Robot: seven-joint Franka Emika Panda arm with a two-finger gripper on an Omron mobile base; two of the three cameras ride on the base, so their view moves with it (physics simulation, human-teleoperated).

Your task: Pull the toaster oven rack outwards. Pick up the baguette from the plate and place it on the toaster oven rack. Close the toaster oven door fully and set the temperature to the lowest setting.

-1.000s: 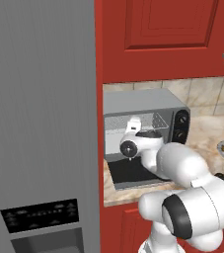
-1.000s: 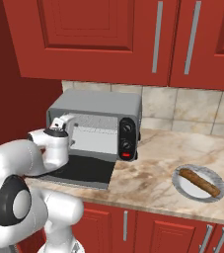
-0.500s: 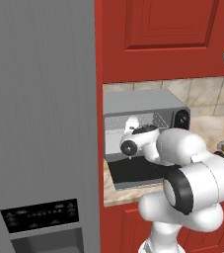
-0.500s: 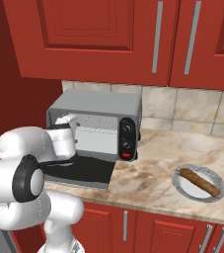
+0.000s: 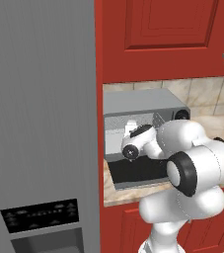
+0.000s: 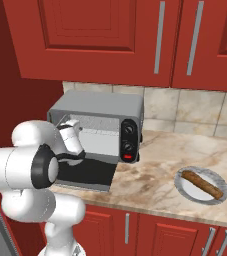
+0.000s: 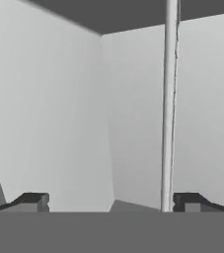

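In the left base view, the toaster oven (image 5: 144, 106) sits at the table's (image 5: 133, 190) left end, hard against the red panel beside the tall grey fridge (image 5: 39, 118). The toaster oven door (image 5: 138, 172) lies folded down flat toward the front edge, its dark glass facing up. The white arm reaches from the lower right into the oven's open mouth; the hand is at the cavity opening, and the fingers themselves are hidden behind the wrist. A bit of wire from the toaster oven rack (image 5: 158, 118) shows inside the cavity, to the right of the hand.

In the right base view, the same oven stands near the table's left end under the red cabinets (image 6: 115, 40), with its black control panel (image 6: 129, 140) carrying 2 knobs and a red button on the right side. The door hangs open and level in front. Toward the table's right front corner lies the plate (image 6: 220, 192), and the baguette (image 6: 201, 184) rests on it, well apart from the oven.

In the hand view, the gripper (image 7: 111, 201) is spread wide and holds nothing. Its 2 dark fingertips (image 7: 33, 200) stand far apart at the bottom, facing pale grey cavity walls. A thin silver bar of the rack runs upright just inside the right-hand tip; whether it touches that tip I cannot tell.
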